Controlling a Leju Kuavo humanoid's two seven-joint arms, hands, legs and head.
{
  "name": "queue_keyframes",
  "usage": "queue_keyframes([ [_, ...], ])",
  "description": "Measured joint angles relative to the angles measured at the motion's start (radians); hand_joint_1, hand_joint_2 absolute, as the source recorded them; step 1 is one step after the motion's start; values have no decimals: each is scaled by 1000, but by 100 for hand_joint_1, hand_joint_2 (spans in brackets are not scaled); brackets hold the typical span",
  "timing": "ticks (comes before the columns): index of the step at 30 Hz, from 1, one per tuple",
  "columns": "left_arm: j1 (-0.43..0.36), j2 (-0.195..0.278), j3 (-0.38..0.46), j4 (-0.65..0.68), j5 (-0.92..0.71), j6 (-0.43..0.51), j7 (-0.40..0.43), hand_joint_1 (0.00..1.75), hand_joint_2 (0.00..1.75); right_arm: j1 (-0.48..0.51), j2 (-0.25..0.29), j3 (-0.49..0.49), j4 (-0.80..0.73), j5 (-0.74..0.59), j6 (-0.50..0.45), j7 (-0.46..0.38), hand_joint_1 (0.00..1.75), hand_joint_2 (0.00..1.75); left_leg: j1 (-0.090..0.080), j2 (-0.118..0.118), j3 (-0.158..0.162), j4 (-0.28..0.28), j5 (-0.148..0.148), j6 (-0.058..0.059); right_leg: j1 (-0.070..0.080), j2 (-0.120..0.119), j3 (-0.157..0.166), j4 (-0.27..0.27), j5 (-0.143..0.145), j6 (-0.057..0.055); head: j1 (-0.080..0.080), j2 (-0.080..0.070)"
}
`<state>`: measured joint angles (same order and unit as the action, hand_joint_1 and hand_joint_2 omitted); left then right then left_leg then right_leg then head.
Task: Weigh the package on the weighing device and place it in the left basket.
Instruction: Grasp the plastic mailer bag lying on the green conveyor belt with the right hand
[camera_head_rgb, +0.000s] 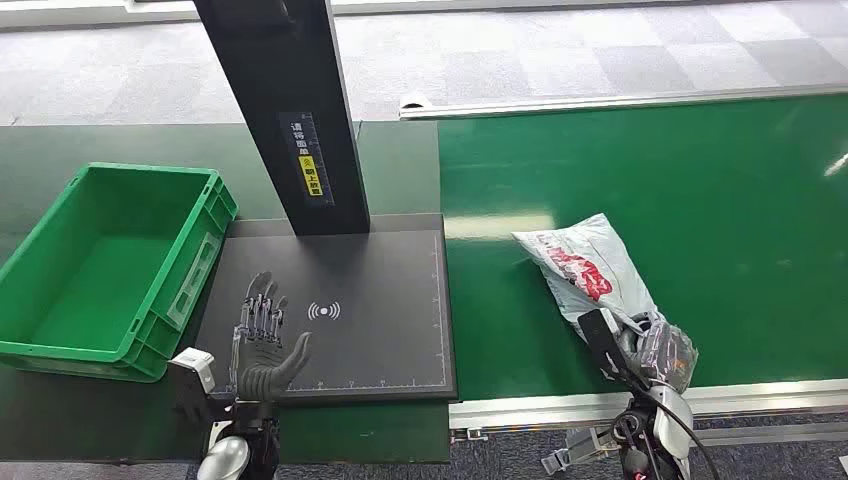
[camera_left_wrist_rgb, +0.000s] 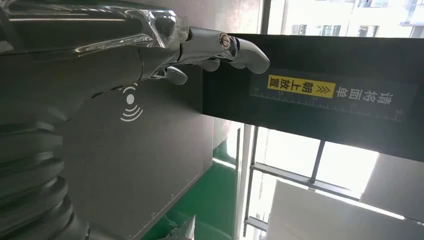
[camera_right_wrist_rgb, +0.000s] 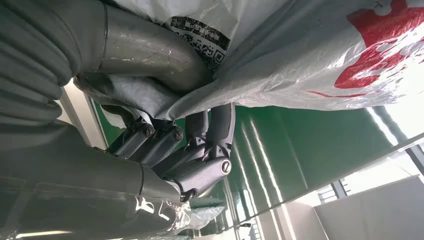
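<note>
Our right hand (camera_head_rgb: 655, 350) pinches the bag's (camera_head_rgb: 590, 265) near corner on the belt (camera_head_rgb: 700, 180); our left (camera_head_rgb: 262, 335) hovers open over the scale (camera_head_rgb: 390, 300). We risk thin plastic slipping or tearing when lifted.

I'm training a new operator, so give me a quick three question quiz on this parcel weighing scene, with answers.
1. True or false: the package lies on the scale.
2. Which hand grips the package: A left, B right?
3. Fill in: the basket holds ____.

Key: 1 false, it lies on the green belt. 2 B, the right hand grips its near end; the left hand hovers open over the scale. 3 nothing.
</note>
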<state>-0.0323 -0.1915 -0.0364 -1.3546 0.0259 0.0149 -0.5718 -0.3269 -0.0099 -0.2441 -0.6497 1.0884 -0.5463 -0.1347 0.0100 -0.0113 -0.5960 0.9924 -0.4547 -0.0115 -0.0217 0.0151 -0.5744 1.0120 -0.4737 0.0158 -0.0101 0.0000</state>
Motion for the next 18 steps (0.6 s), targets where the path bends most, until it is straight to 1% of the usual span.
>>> queue_keyframes([
  [14, 0, 0, 5, 0, 0, 0, 0, 0, 175, 0, 4, 0, 0, 0, 0, 0, 175, 175, 0, 0, 0, 0, 0, 0, 0, 0, 0, 0, 0, 0, 0, 0],
  [18, 0, 0, 7, 0, -1, 0, 0, 0, 175, 1, 6, 0, -4, -13, -4, -17, 175, 175, 0, 0, 0, 0, 0, 0, 0, 0, 0, 0, 0, 0, 0, 0],
])
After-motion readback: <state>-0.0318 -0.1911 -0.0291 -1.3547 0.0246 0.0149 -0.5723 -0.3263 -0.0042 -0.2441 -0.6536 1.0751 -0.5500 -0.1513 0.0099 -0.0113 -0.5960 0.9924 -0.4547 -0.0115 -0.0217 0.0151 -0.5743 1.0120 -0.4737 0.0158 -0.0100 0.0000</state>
